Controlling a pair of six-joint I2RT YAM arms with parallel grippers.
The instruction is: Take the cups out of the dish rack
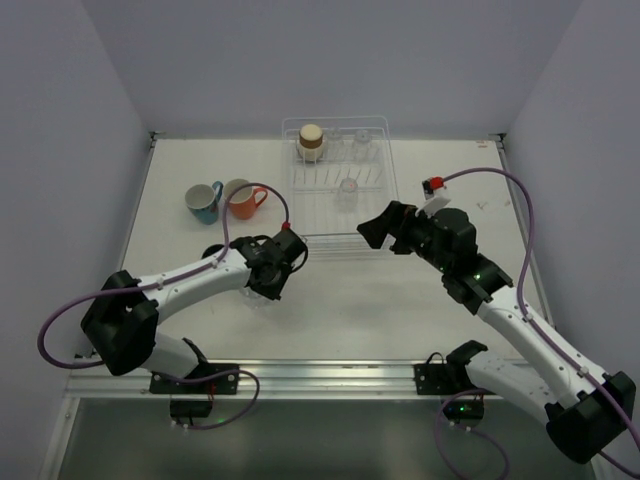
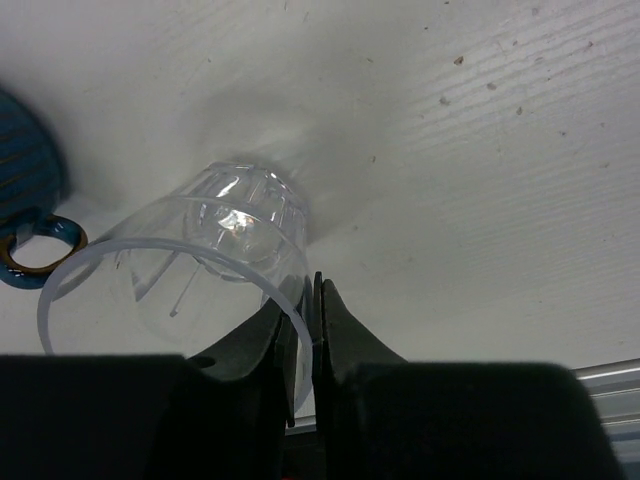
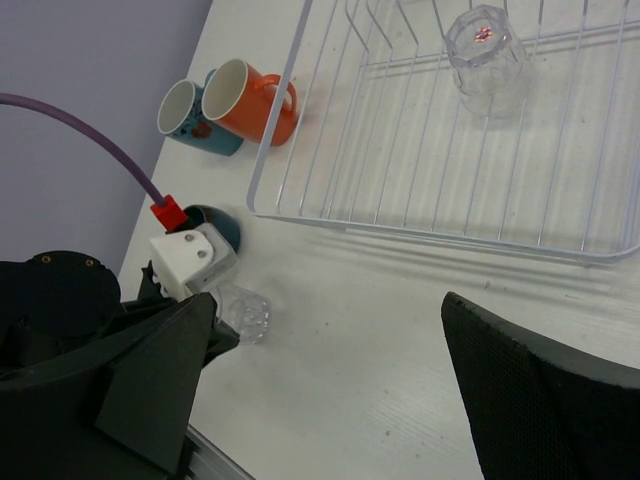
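Left gripper (image 2: 308, 300) is clamped on the rim of a clear tumbler (image 2: 225, 225), base down on the table (image 2: 480, 150) near the dish rack's (image 3: 420, 233) front-left corner. Right gripper (image 3: 330, 400): jaws wide, nothing held, at the rack's front-right corner. Orange mug (image 1: 240, 199) and blue mug (image 1: 203, 202) are on the table left of the rack. Brown cup (image 1: 311, 142) and second tumbler (image 3: 487, 55) are in the rack.

Tilted clear tumbler (image 2: 215, 235), mugs (image 1: 240, 200) beside rack (image 1: 330, 215)
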